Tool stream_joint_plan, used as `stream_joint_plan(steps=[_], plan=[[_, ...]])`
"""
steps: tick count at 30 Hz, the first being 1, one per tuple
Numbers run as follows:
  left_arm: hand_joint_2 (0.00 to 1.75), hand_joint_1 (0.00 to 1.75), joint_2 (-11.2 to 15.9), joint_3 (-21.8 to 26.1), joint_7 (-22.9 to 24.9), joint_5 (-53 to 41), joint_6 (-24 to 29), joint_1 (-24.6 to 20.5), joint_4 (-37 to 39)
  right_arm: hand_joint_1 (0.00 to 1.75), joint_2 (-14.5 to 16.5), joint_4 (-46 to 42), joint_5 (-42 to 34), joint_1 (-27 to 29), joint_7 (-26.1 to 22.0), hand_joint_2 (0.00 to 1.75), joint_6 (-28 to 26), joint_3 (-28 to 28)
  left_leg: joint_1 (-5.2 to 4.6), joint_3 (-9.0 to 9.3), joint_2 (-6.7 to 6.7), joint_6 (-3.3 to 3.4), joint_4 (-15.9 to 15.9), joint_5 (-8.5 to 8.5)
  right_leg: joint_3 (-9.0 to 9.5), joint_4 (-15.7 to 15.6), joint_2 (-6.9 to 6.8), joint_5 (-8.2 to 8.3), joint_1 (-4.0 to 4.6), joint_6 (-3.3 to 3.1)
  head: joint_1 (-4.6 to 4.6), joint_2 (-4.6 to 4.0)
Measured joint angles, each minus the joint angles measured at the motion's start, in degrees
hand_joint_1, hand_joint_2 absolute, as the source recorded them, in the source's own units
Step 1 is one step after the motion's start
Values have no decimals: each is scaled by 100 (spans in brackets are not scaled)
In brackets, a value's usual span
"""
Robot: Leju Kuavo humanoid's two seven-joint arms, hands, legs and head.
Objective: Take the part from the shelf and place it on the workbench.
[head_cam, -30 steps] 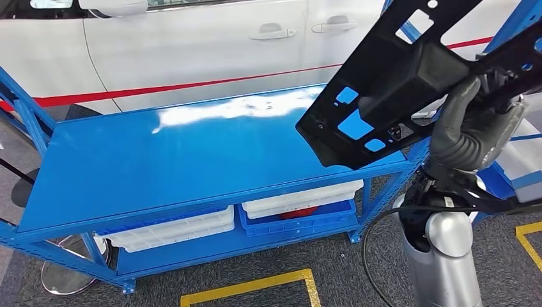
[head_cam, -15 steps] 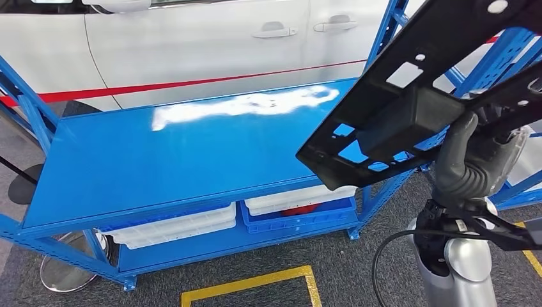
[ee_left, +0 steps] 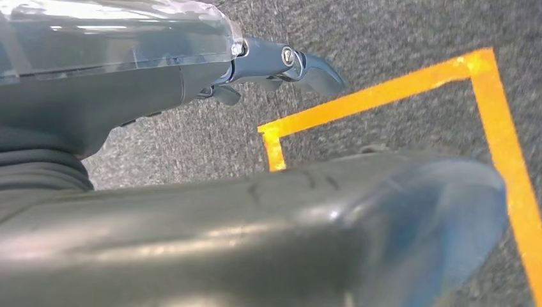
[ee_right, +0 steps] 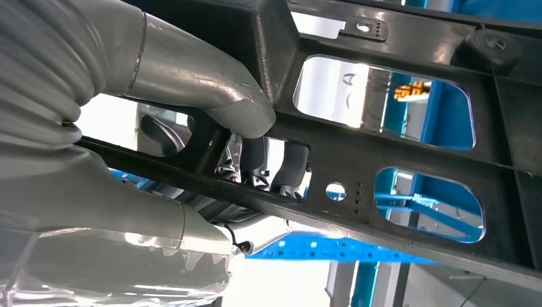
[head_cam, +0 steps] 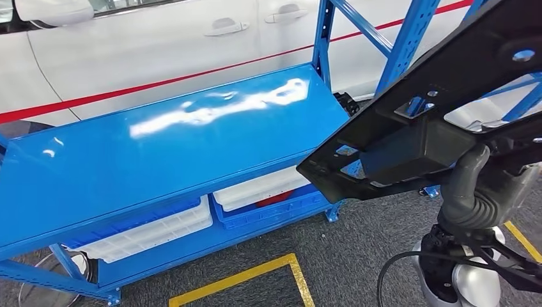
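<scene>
The large black plastic panel with rectangular cut-outs (head_cam: pixel 441 109) hangs in the air at the right side of the head view, tilted so that its lower corner dips toward the middle of the frame while the rest climbs to the upper right corner. That low corner overlaps the right end of the glossy blue metal desk (head_cam: pixel 160 153) in the picture, though whether it touches the top cannot be told. The right hand (head_cam: pixel 482 185) sits under the panel at the right edge of the frame, its grey ribbed thumb rising against the panel's boxy underside. In the right wrist view the hand (ee_right: pixel 160 121) clamps one of the panel's (ee_right: pixel 396 153) bars: the thick grey thumb presses on one face and the dark fingers (ee_right: pixel 275 166) curl through an opening from the other (a firm wrap, not a pinch).

The left hand (ee_left: pixel 275 64) shows in the left wrist view above grey carpet (ee_left: pixel 396 45) with yellow floor tape (ee_left: pixel 383 96); its dark fingers (ee_left: pixel 313 70) reach out with nothing between them.

Under the desk's top, in the lower left of the head view, white plastic bins (head_cam: pixel 153 233) rest on a lower shelf, one in a blue tray (head_cam: pixel 281 211). A white car with a red stripe (head_cam: pixel 147 45) fills the top of the frame behind the desk, and blue rack uprights (head_cam: pixel 409 45) stand at upper right.
</scene>
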Motion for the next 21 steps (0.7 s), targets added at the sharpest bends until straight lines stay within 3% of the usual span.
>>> stream_joint_plan(steps=[1, 2, 4, 5, 6, 8, 9, 10, 11, 13, 14, 15, 16, 18, 20, 21], plan=[[0, 0, 2, 0, 0, 8, -1, -2, 0, 175, 1, -2, 1, 21, -9, 175, 6, 0, -4, 146, -15, 35, -151, 98, -60, 1, 70, 54, 13, 6, 0, 0], [0, 0, 5, 0, 0, 14, -2, -4, 0, 175, 1, -7, 2, 38, -19, 175, 12, 0, -16, 389, -63, 83, -495, 257, -114, 1, 143, 108, 22, 15, 0, 0], [0, 0, 26, 1, -1, 24, -5, -14, 0, 175, 1, -23, 9, 61, -44, 175, 16, 0, -46, 897, -298, 181, -1323, 476, -196, -7, 271, 223, 23, 51, -1, 0], [0, 0, 35, 2, -1, 26, -8, -17, 0, 175, 1, -30, 13, 68, -54, 175, 16, 1, -64, 1036, -399, 205, -1581, 532, -218, -19, 324, 281, 15, 84, -1, 0], [0, 0, 44, 2, -1, 27, -10, -22, 0, 175, 1, -34, 16, 77, -63, 175, 16, 1, -83, 1084, -455, 213, -1700, 546, -232, -39, 374, 341, -2, 124, -1, 0], [0, 0, 43, 2, -1, 27, -14, -32, 1, 175, 0, -40, 17, 99, -69, 175, 16, -4, -91, 1050, -373, 230, -1740, 655, -240, -100, 477, 451, -22, 214, 0, 0], [0, 0, 42, 2, -1, 27, -14, -41, 1, 175, 0, -47, 17, 114, -73, 175, 16, -9, -83, 1024, -301, 260, -1776, 722, -266, -92, 432, 426, -17, 238, 1, 0], [0, 0, 42, 2, -1, 28, -14, -46, 2, 175, -1, -54, 17, 122, -74, 175, 15, -14, -70, 985, -217, 299, -1817, 803, -315, 0, 321, 290, -12, 255, 2, 0], [0, 0, 41, 3, -1, 28, -14, -48, 2, 175, -1, -59, 18, 128, -75, 175, 15, -17, -56, 928, -131, 329, -1852, 886, -394, 205, 168, 53, -9, 267, 5, 0], [0, 0, 46, 4, 0, 29, -14, -44, 2, 175, 0, -63, 19, 134, -73, 175, 15, -19, -77, 787, 48, 357, -1852, 1007, -593, 903, -83, -530, -34, 314, 8, 0], [0, 0, 48, 4, 0, 29, -14, -41, 2, 175, 1, -63, 18, 140, -73, 175, 15, -19, -83, 707, 140, 349, -1842, 1060, -653, 1253, -120, -679, -53, 350, 9, 0], [0, 0, 49, 4, 0, 29, -14, -40, 2, 175, 1, -63, 18, 144, -72, 175, 15, -19, -86, 626, 234, 338, -1828, 1110, -645, 1478, -138, -696, -76, 384, 9, 0], [0, 0, 49, 4, 0, 29, -15, -40, 2, 175, 1, -63, 17, 146, -72, 175, 15, -20, -87, 544, 325, 324, -1811, 1155, -540, 1518, -158, -606, -95, 414, 9, 0], [0, 0, 49, 4, 0, 29, -15, -50, 2, 175, 1, -63, 17, 147, -72, 175, 16, -20, -88, 407, 479, 282, -1753, 1220, 14, 958, -317, -383, -125, 448, 9, 0], [0, 0, 52, 4, -1, 29, -15, -58, 2, 175, 1, -67, 17, 144, -71, 175, 17, -18, -97, 334, 596, 224, -1695, 1264, 592, 175, -585, -420, -80, 390, 3, 0], [0, 0, 54, 4, -2, 29, -15, -62, 2, 175, 1, -70, 17, 140, -72, 175, 17, -18, -99, 327, 647, 191, -1679, 1287, 732, -56, -660, -477, -47, 332, -1, 0]])
